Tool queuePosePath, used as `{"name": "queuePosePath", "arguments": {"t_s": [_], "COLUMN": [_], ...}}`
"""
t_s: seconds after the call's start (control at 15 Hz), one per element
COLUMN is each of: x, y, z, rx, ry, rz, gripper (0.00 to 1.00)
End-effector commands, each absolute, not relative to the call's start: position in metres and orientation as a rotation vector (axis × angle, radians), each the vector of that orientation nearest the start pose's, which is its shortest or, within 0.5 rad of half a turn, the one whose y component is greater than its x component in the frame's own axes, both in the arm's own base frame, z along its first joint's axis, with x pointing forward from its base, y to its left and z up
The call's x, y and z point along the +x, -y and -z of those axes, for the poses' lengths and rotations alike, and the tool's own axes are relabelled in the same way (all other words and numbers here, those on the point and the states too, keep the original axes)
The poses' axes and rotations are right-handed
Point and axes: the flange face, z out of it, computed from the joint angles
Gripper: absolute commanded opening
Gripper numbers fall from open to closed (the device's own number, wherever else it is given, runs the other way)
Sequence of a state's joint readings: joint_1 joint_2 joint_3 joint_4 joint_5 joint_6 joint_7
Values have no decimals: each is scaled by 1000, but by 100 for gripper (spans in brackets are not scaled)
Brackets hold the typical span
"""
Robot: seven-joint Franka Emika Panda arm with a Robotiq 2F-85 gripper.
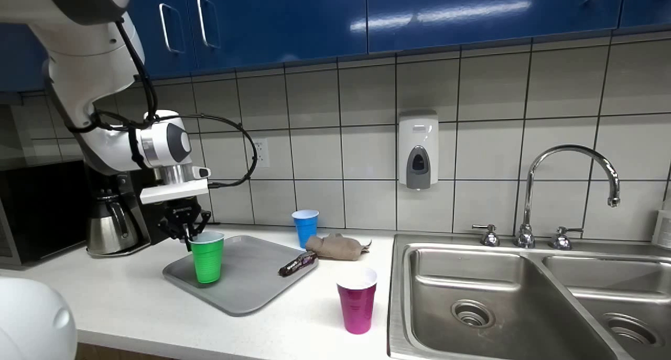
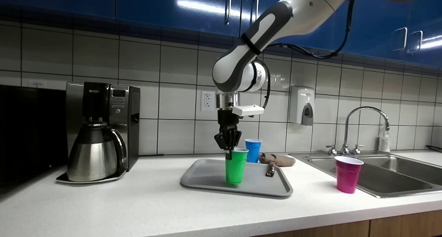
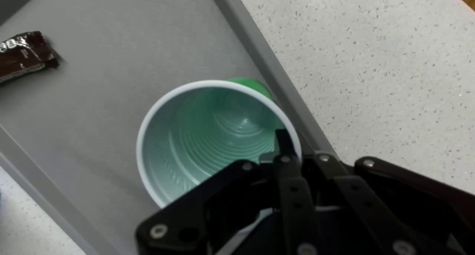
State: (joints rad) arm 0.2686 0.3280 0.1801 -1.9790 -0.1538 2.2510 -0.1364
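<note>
The hand (image 2: 230, 152) pinches the rim of the green cup (image 2: 236, 168) between nearly meeting fingers (image 3: 284, 141); the cup extends below and to one side, upright, on or just above the gray tray (image 2: 203, 174).

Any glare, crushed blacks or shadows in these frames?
Both exterior views: bright glare streaks on the blue cabinets, and the black appliance at the left edge shows little detail; an exterior view: white inside of the pink cup looks nearly blown out; wrist view: gripper mostly deep black, glints on the wrapped bar and inside the green cup, faint shadow on the gray tray.
</note>
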Motion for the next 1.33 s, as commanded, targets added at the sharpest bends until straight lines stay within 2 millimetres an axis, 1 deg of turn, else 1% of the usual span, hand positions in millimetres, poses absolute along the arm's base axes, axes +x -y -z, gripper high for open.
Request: {"name": "queuePosePath", "arguments": {"t_s": [0.0,0.53,0.8,0.87,0.93,1.07,1.27], "x": [550,554,554,553,553,551,550], "y": [-255,-254,-254,-254,-254,-250,-245], "z": [-302,-285,-282,-282,-282,-282,-283], "rx": [-3016,-3012,-3011,-3015,-3016,-3021,-3021], "ry": [1083,1112,1122,1123,1125,1116,1104], "rz": [29,88,95,91,87,56,39], "gripper": [1,1,1,29,30,44,67]}}
